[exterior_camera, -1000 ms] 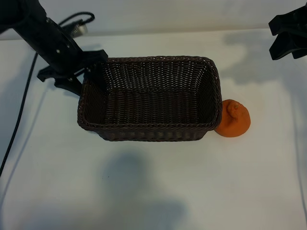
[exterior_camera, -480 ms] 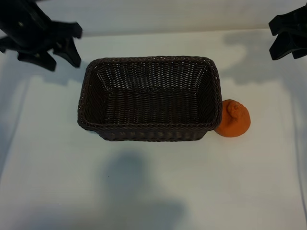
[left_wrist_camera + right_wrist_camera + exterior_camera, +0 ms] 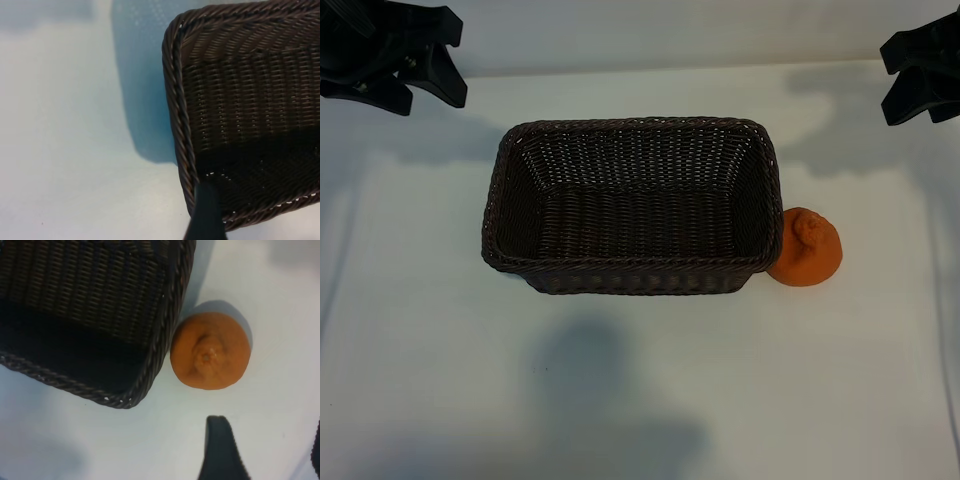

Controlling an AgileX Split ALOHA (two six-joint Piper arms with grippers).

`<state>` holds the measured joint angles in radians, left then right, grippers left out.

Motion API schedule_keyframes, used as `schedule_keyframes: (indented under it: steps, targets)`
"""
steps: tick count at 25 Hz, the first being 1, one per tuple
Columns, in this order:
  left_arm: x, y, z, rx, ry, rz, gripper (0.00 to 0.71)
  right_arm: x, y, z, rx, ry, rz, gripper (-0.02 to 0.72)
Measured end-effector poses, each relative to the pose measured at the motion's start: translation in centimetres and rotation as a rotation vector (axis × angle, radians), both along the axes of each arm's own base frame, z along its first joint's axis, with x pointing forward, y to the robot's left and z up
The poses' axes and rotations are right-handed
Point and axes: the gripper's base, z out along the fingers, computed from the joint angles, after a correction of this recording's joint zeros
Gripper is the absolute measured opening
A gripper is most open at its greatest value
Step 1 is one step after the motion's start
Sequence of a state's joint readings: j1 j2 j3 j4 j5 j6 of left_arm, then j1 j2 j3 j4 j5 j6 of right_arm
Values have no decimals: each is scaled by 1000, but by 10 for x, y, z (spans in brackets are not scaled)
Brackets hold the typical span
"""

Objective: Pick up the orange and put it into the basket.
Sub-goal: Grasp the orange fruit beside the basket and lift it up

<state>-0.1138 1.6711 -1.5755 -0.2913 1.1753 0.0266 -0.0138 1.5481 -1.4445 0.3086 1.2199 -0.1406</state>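
Note:
The orange (image 3: 807, 248) rests on the white table, touching the right end of the dark woven basket (image 3: 496, 215). The basket has nothing in it. My left gripper (image 3: 425, 97) hovers open beyond the basket's far left corner, holding nothing. At the far right edge, well behind the orange, my right gripper (image 3: 888, 82) hangs open and holds nothing. The right wrist view looks down on the orange (image 3: 210, 351) beside the basket's corner (image 3: 159, 360), with the gripper (image 3: 267, 455) short of the fruit. In the left wrist view one finger (image 3: 205, 215) overlaps the basket rim (image 3: 176, 107).
The white table (image 3: 620, 390) stretches bare in front of the basket and to the orange's right. Arm shadows fall on it at the front and far right.
My left arm has drawn back from the basket's left end to the far left corner. The right arm, the basket and the orange have not moved.

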Motion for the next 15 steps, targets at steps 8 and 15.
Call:
schedule_keyframes:
  steps: [8,15]
  targets:
    - [0,-1,0,-8,1,0,574,0,0,0,0,0,0,433]
    - [-8,-1,12,-24,-31,0,574,0,0,0,0,0,0,433]
